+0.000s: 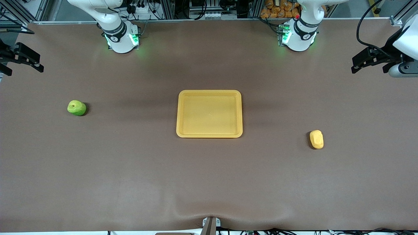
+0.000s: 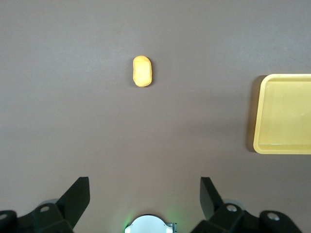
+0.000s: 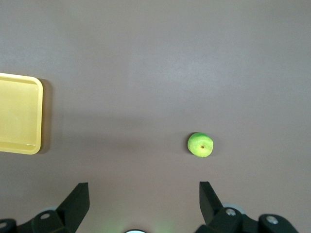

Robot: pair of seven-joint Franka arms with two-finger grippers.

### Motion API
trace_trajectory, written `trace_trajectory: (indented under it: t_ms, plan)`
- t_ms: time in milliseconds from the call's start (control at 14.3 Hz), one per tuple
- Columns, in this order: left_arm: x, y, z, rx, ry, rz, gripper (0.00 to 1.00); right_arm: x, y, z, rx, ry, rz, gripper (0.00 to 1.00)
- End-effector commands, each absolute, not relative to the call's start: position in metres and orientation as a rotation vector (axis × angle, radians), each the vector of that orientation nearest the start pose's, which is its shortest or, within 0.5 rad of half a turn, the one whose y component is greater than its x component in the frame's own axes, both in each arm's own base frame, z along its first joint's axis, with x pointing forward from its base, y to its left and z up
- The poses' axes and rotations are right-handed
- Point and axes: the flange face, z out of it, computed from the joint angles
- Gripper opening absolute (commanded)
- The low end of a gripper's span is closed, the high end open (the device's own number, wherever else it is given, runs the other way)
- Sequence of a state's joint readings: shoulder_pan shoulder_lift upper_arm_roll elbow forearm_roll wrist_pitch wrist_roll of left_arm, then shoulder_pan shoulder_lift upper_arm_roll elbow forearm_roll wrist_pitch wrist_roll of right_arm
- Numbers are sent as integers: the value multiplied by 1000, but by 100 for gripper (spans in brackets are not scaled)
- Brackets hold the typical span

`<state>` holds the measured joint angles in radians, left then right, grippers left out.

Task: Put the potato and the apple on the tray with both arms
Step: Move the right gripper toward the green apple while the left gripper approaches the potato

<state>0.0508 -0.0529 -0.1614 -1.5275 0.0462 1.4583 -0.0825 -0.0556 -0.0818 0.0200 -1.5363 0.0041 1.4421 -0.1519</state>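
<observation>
The yellow-orange tray (image 1: 209, 92) lies empty at the middle of the brown table. The green apple (image 1: 76, 108) sits toward the right arm's end, stem pit up. The yellow potato (image 1: 316, 139) lies toward the left arm's end, nearer to the front camera than the tray. My right gripper (image 1: 26, 70) is open and empty, up in the air at its end of the table. In the right wrist view (image 3: 144, 189) it is apart from the apple (image 3: 200, 144) and the tray (image 3: 40, 116). My left gripper (image 1: 369, 69) is open and empty, high at its end. In the left wrist view (image 2: 145, 187) it is apart from the potato (image 2: 142, 71) and the tray (image 2: 257, 116).
The arms' green-lit bases (image 1: 122, 39) (image 1: 298, 37) stand along the table's edge farthest from the front camera, with cables and clutter past them. A small metal bracket (image 1: 210, 225) sits at the table's edge nearest the camera. The table cover (image 1: 209, 182) is plain brown.
</observation>
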Motion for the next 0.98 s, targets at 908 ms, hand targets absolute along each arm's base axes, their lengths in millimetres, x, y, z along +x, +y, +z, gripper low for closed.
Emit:
trace_trajectory:
  t_ms: [908]
  plan:
    - [564,-50,606,-3076,12,117,100,549,-50,613,-3117,-94,197,100]
